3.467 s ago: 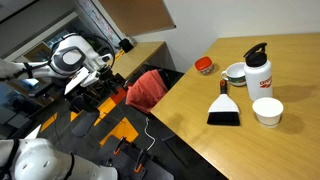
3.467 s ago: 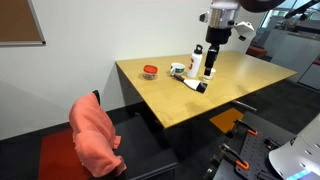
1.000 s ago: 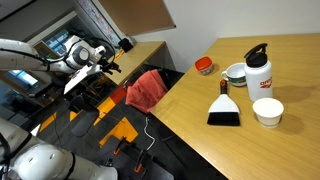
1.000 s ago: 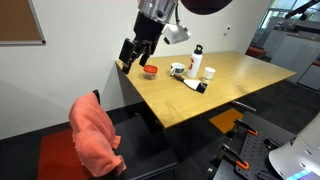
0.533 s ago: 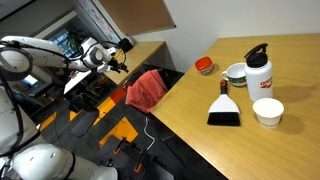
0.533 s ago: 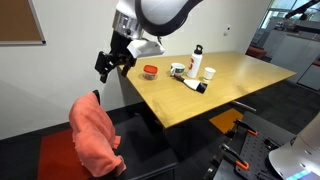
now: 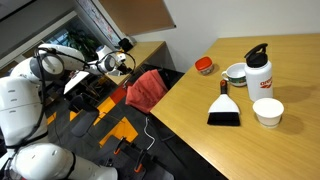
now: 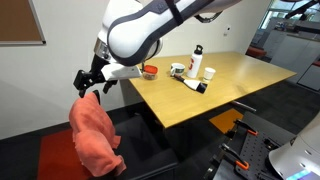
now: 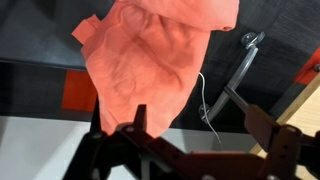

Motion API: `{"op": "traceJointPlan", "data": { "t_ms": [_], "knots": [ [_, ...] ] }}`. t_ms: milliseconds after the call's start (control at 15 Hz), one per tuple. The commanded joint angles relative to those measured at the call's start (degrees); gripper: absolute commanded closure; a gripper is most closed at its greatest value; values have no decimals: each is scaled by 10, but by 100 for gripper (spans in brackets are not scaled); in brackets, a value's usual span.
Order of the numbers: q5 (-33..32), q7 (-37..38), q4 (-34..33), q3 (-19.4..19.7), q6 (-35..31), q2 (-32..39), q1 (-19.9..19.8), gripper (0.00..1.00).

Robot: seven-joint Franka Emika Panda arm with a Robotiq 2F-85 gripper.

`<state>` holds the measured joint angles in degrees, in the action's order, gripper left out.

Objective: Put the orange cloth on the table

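While orange cloth hangs draped on chair beside table edge, off table: gripper just above cloth top, fingers apart. Cloth long axis vertical; straight descent likely needed.

Glossy white rounded arm ending in a black hand.

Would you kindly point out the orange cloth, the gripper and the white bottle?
orange cloth (image 8: pixel 95 135), in an exterior view, middle of the draped fabric
gripper (image 8: pixel 84 90), in an exterior view, between its fingertips
white bottle (image 7: pixel 260 70), in an exterior view, white body
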<state>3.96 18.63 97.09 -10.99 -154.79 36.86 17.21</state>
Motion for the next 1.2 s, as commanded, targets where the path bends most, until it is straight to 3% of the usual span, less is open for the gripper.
{"op": "traceJointPlan", "data": {
  "t_ms": [0,67,133,733,1133],
  "knots": [
    [38,-6,-63,-11,-27,62,9,0],
    [46,-7,-72,-14,-26,74,11,0],
    [36,-7,-39,0,-18,45,16,0],
    [72,0,-60,-11,-23,87,7,0],
    [78,13,-72,11,-42,123,21,0]
  ]
}}
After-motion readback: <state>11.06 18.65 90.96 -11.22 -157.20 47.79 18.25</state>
